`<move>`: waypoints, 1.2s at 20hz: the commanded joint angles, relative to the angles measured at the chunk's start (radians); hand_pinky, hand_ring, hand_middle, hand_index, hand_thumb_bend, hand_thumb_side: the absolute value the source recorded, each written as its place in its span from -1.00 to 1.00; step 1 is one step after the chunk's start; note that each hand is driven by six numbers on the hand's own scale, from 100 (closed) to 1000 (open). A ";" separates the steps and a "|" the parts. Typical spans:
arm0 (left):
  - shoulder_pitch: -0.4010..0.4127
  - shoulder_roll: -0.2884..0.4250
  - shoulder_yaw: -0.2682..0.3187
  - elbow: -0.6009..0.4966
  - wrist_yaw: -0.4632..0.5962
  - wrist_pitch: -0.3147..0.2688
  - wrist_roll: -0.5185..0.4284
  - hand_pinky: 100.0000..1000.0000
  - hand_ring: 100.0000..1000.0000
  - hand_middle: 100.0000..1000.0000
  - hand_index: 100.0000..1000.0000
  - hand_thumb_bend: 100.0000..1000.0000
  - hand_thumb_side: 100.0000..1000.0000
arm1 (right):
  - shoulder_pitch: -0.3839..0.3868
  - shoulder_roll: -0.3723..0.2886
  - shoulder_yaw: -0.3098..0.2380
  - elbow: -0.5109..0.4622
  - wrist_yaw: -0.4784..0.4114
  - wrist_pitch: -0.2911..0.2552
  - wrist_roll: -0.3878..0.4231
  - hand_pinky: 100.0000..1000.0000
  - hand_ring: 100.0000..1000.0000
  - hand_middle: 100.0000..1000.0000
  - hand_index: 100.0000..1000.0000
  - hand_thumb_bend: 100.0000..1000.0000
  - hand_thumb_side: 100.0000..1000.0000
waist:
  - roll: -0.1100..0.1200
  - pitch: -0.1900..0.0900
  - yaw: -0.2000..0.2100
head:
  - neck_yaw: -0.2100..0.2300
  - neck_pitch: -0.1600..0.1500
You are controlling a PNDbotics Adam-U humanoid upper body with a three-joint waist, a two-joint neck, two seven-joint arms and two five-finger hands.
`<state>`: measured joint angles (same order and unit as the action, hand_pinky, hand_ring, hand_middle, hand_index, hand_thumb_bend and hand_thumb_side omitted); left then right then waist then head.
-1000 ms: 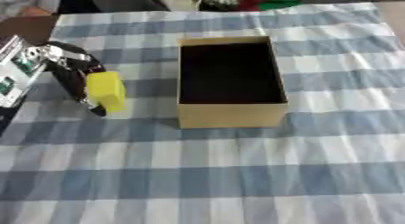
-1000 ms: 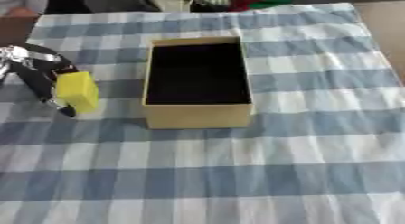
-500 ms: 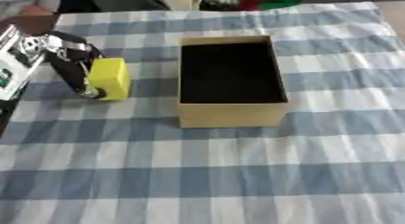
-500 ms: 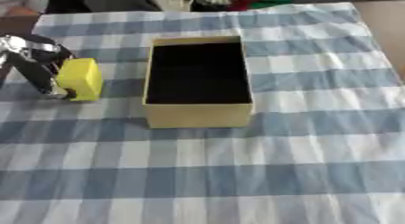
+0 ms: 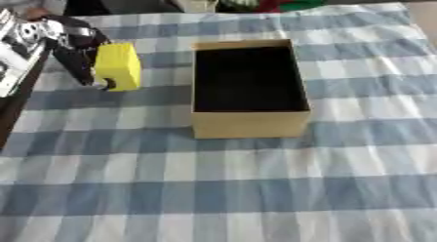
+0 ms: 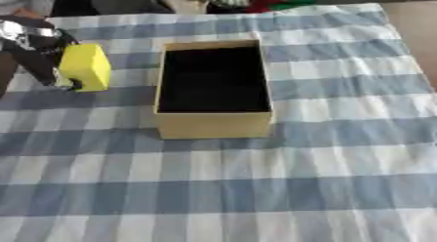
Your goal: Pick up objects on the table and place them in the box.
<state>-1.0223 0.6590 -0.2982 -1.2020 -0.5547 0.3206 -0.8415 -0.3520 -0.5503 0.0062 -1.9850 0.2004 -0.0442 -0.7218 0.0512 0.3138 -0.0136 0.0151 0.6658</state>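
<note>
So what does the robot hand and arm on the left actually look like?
The left robot hand has slim black fingers. Above it, the wrist and arm show shiny silver metal mixed with black parts, coming in from the upper left corner. No cables or markings can be made out. The right hand is out of view.

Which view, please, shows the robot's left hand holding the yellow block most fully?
The left eye view: the left hand shows with more of its arm beside the yellow rectangular block. The right eye view shows the same grasp, but the hand sits closer to the picture's left edge.
</note>
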 commanded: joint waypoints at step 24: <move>-0.210 -0.342 -0.048 -0.024 -0.025 0.009 0.030 0.51 0.28 -0.05 0.17 -0.73 -1.00 | -0.038 -0.010 -0.022 -0.015 -0.006 -0.016 -0.012 0.63 0.51 0.41 0.58 -1.00 0.22 | -0.009 -0.032 -0.022 | -0.006 -0.017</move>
<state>-1.2074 0.3201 -0.3463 -1.2251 -0.5731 0.3230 -0.8119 -0.3779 -0.5488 -0.0058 -1.9850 0.1998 -0.0555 -0.7330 0.0470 0.3030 -0.0359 0.0074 0.6562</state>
